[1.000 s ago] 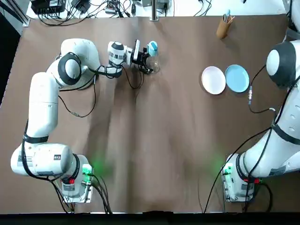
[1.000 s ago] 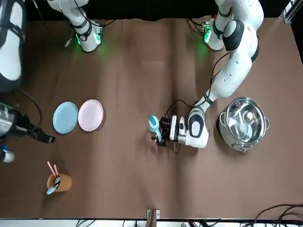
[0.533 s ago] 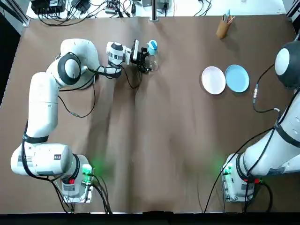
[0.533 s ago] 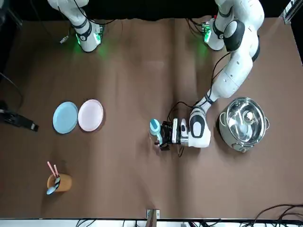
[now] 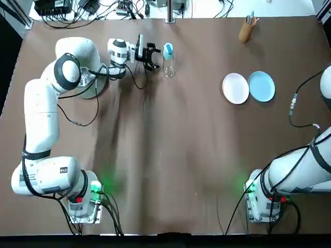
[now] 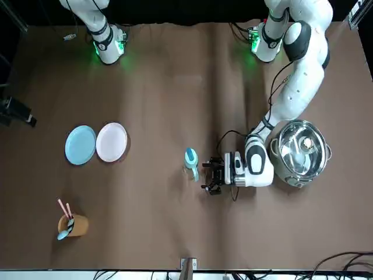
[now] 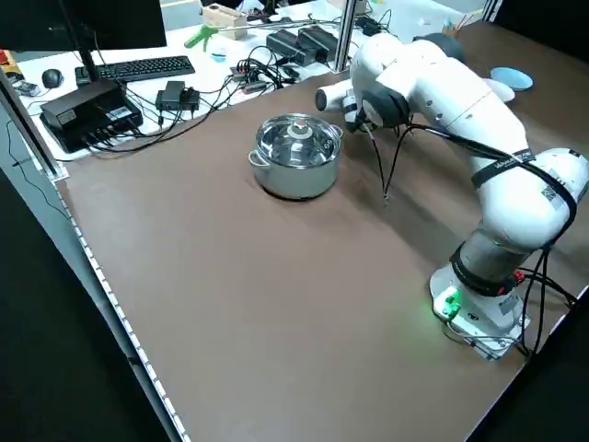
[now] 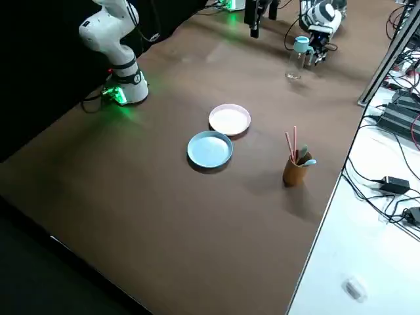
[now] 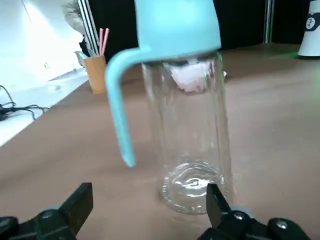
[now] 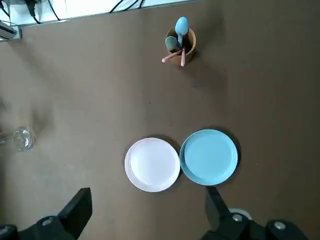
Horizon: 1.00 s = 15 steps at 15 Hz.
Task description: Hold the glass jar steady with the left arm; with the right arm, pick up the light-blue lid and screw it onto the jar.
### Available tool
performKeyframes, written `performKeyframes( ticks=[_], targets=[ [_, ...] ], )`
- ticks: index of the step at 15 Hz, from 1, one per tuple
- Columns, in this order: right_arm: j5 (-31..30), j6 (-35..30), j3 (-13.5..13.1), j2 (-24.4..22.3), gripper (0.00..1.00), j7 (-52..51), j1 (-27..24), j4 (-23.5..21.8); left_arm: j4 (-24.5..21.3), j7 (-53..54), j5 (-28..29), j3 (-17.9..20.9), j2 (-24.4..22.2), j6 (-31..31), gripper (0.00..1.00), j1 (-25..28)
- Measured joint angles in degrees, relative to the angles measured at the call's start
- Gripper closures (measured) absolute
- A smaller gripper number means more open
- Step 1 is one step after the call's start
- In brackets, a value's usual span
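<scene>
Over its own side of the table [image 5: 181, 155] the right gripper [image 10: 147, 212] hung high, jaws spread and empty, apparently parked out of the way. The left gripper [image 5: 154, 57] lay just beside the glass jar [image 5: 169, 67], jaws parted and clear of it. No steadying looked needed, since the jar stood upright alone near the far edge with the light-blue lid [image 5: 168, 50] seated on top.

Item: my table [image 5: 170, 155], one broad top under a plain brown cover, faintly creased toward the middle.
Item: a white bench [image 8: 354, 230] set along the table's far edge, bearing a keyboard [image 7: 138, 68], a monitor [image 7: 83, 23], a black power brick [image 7: 173, 95] and loose cables [image 5: 119, 11].
Item: an aluminium post [image 8: 387, 60] standing at that far edge.
Item: black backdrop [image 6: 186, 10] behind my bases.
Item: floor [image 7: 46, 350], dark, detail unreadable.
</scene>
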Motion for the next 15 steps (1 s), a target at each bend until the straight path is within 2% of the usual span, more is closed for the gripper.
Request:
performKeyframes(
  ticks=[2,4,8,12,15],
  targets=[
    [-0.07,2.05,0.05,-1.56,0.00,-0.04,-0.19,-3.54,-1.55,0.00,0.03,0.32,-3.17,0.01,0.00,1.40],
    [-0.11,3.07,0.03,-2.36,0.00,-0.04,-0.47,-6.06,-2.51,-0.02,0.05,2.34,-6.73,0.01,0.00,1.64],
    [-0.12,4.60,-0.20,-3.15,0.00,-0.04,-0.67,-8.64,-4.16,-1.82,0.05,4.72,-11.81,0.01,0.00,1.55],
    [-0.15,7.80,-0.28,-6.46,0.00,-0.14,-0.67,-13.44,-5.81,-17.55,0.05,4.74,-14.59,0.04,0.00,1.45],
    [-0.16,7.98,-0.28,-7.78,0.00,-0.14,-0.67,-14.15,-8.22,-35.46,0.11,4.78,-18.77,0.04,0.00,1.41]
  ],
)
